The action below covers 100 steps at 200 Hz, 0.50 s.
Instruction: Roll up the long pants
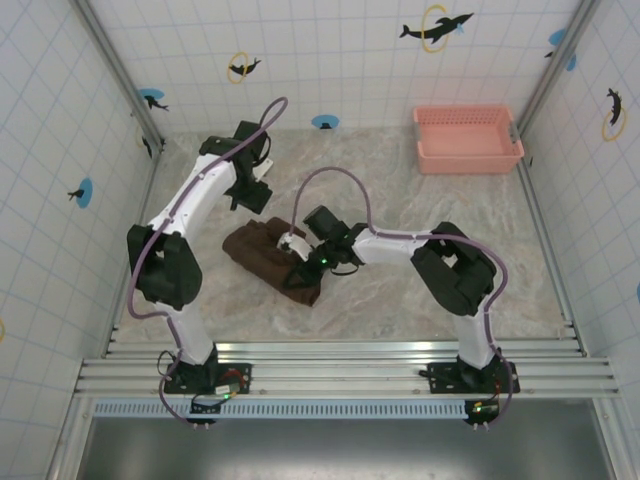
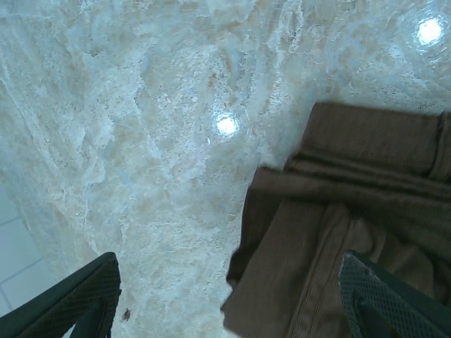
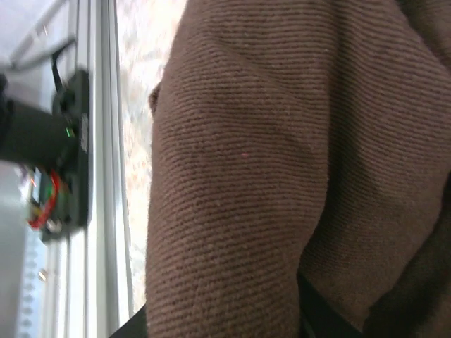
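Note:
The long pants (image 1: 262,250) lie as a bunched, partly rolled dark brown bundle left of the table's middle. My right gripper (image 1: 300,268) presses into the bundle's near right end. In the right wrist view a thick fold of the long pants (image 3: 232,176) fills the space between the dark fingertips (image 3: 328,320), so my right gripper (image 3: 225,324) is shut on the cloth. My left gripper (image 1: 257,196) hovers just beyond the bundle's far edge. Its fingers (image 2: 74,299) stand wide apart, so my left gripper (image 2: 232,310) is open, with the folded edge of the long pants (image 2: 352,211) below on the right.
A pink plastic basket (image 1: 467,138) sits at the back right corner. Tiled walls close in the marble table (image 1: 400,200) on three sides. An aluminium rail (image 1: 340,350) runs along the near edge, and the rail (image 3: 106,176) also appears beside the left arm's base (image 3: 63,141).

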Tool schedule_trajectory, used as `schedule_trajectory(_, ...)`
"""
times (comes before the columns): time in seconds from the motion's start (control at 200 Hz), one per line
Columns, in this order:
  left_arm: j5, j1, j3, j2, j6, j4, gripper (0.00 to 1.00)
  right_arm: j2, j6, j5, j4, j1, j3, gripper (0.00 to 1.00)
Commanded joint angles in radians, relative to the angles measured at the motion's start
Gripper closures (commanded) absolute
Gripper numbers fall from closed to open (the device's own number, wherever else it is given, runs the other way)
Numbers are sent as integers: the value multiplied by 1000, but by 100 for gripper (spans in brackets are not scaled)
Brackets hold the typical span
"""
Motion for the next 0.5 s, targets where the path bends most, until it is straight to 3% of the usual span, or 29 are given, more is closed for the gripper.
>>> schedule_trajectory(0.0,-3,-2,-42,-11,-15,1,19,18,296,-121,219,-45,15,69)
schedule_trajectory(0.05,10,-2,-51,-9,-15,2,20,34,388,-139,299,-59,10,69)
schedule_trajectory(0.18,25,-2,-78,-17,-15,3,23,45,716,-115,756,-118,-106,69)
schedule_trajectory(0.495,68,-9,-117,-13,-41,34,23,200,1127,72,1314,-189,-293,71)
